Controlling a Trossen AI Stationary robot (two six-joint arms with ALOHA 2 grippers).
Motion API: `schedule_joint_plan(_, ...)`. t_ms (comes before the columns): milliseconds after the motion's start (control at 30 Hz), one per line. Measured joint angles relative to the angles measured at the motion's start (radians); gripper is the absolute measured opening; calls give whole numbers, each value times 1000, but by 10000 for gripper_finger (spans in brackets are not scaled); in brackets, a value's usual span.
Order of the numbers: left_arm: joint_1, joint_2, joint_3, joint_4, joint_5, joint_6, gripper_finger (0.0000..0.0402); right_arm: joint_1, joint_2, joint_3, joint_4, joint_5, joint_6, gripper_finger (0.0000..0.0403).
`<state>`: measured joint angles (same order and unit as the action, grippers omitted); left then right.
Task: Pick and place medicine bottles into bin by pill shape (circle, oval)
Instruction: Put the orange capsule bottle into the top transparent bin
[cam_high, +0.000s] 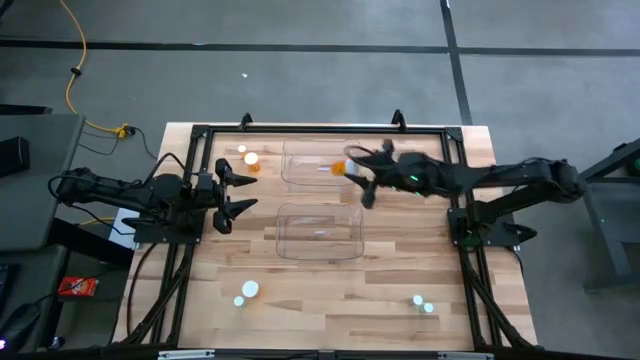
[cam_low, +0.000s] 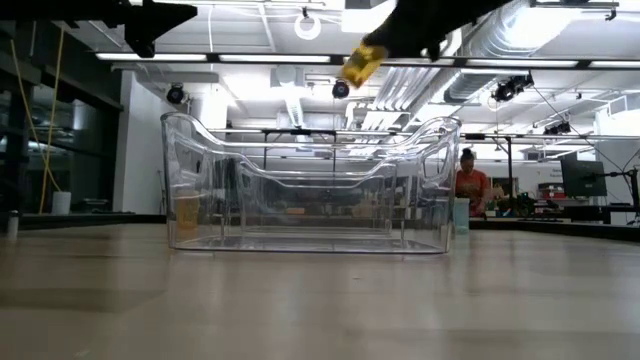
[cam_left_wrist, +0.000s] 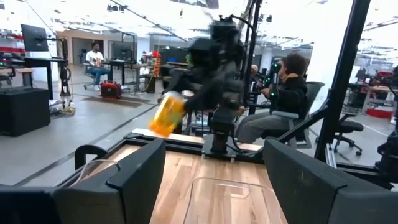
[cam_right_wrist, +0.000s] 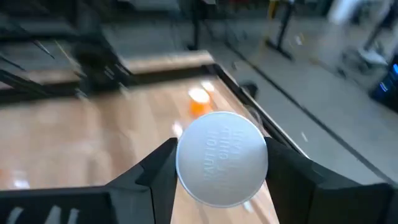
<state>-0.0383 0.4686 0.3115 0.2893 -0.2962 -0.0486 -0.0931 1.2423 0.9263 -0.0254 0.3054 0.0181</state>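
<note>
We find the right claw clamped on an orange medicine bottle, held high over the far bin; the left claw waits with its fingers apart at the table's left side. We advise centring the bottle between the bin's walls and lowering before release, lest it bounce out.

One orange bottle with a white cap hangs tilted in the air above the far clear bin. Another orange bottle stands on the surface by the far left corner. Pale ones stand nearer: two at front left, and what looks like two at front right.
</note>
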Motion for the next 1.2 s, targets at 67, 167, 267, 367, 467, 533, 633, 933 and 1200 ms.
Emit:
schedule_joint_plan(67, 0, 0, 0, 0, -5, 0, 262, -51, 80, 89, -107, -1, 0, 182)
schedule_joint_plan(167, 0, 0, 0, 0, -6, 0, 262, -118, 204, 219, -265, -13, 0, 189)
schedule_joint_plan(267, 0, 0, 0, -1, -5, 0, 262, -167, 323, 310, -348, -73, 8, 192)
schedule_joint_plan(367, 0, 0, 0, -2, -5, 0, 262, -197, 425, 371, -361, -128, 40, 193)
schedule_joint_plan(467, 0, 0, 0, -2, -5, 0, 262, -216, 519, 417, -364, -145, 94, 194)
schedule_joint_plan(533, 0, 0, 0, -2, -6, -1, 262, -226, 574, 443, -365, -145, 146, 194)
schedule_joint_plan(633, 0, 0, 0, -2, -6, -1, 262, -235, 640, 476, -372, -145, 245, 195)
schedule_joint_plan(933, 0, 0, 0, -3, -6, -3, 262, -233, 711, 492, -452, 78, 426, 195)
schedule_joint_plan(1200, 0, 0, 0, -3, -6, -12, 262, -231, 715, 487, -448, 100, 480, 195)
